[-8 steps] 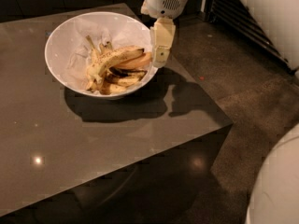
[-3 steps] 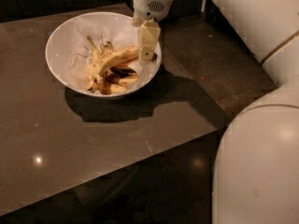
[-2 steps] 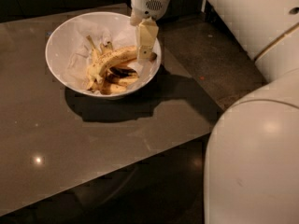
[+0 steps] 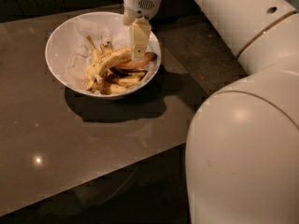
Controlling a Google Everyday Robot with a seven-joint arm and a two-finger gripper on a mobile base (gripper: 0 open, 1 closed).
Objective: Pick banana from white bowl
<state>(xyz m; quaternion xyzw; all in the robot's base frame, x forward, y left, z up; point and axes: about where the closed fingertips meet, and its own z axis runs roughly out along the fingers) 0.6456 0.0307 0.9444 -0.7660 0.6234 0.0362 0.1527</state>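
Pale-yellow banana (image 4: pixel 110 59) in the white bowl (image 4: pixel 58 38), upper frame, is met from above by the gripper (image 4: pixel 138 56) for lifting; closure cannot be told

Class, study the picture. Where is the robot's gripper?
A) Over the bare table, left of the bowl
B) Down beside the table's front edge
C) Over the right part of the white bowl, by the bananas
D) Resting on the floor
C: the gripper reaches down into the right part of the white bowl, close to the right end of the banana.
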